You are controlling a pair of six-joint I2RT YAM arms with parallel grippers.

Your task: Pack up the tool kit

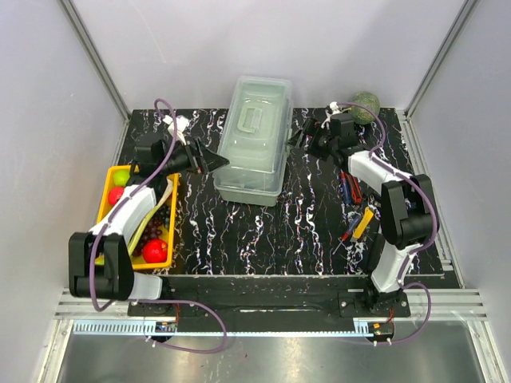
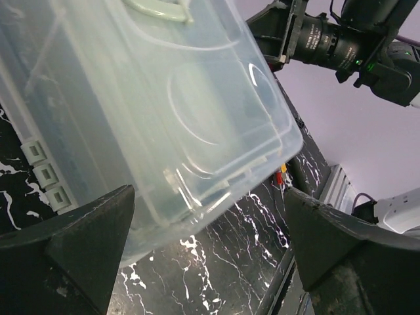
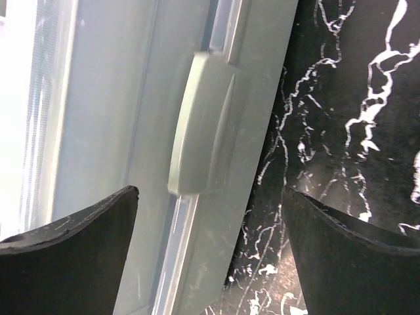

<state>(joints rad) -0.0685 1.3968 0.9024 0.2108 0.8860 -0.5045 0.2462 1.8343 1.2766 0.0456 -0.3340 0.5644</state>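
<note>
The tool kit's pale grey-green toolbox (image 1: 254, 148) stands shut at mid-table, handle (image 1: 253, 120) on its translucent lid. My left gripper (image 1: 221, 162) is open at the box's left side, nothing between its fingers; in the left wrist view the lid (image 2: 164, 98) fills the frame above the gripper (image 2: 210, 243). My right gripper (image 1: 295, 137) is open at the box's right side, facing a side latch (image 3: 202, 125) that sits just ahead of the gripper (image 3: 210, 236). Loose hand tools lie on the right: a red and blue one (image 1: 345, 188) and yellow and red ones (image 1: 358, 225).
A yellow tray (image 1: 106, 197) of produce sits at the left under my left arm. A green round fruit (image 1: 366, 104) lies at the back right corner. Grey walls close the table at the back and sides.
</note>
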